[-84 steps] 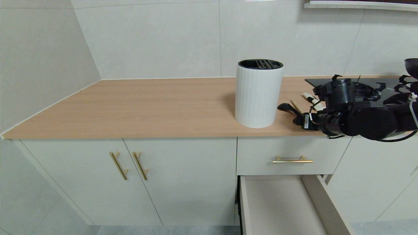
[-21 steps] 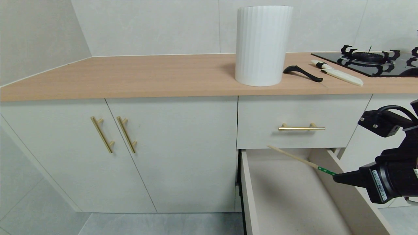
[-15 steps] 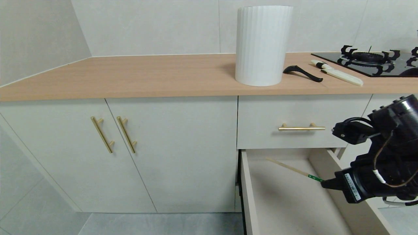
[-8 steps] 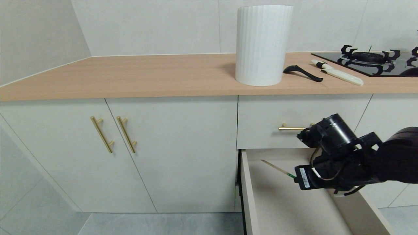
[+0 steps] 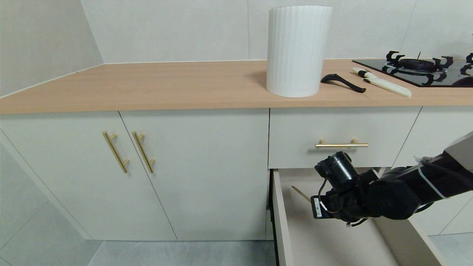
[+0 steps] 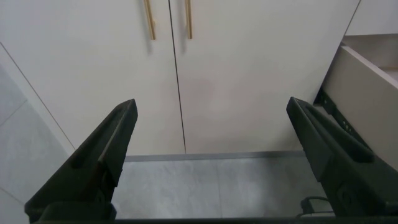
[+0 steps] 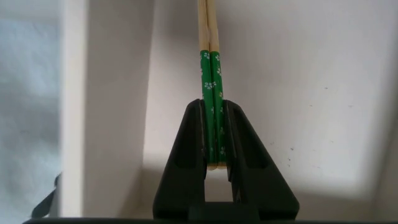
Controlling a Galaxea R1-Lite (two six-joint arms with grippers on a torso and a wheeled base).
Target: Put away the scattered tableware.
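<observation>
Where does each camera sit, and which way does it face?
Head: on the head, facing down at cabinets and open drawer; right arm shows.
Left wrist: on that wrist, facing cabinets, floor; open left gripper shows.
Right wrist: on that wrist, facing into drawer; right gripper clamps chopsticks.
Head and right wrist share the chopsticks.

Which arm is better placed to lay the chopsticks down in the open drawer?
Right. The right gripper is shut on the chopsticks, over the open drawer. The left gripper is open and empty, facing the cabinet doors beside it.
</observation>
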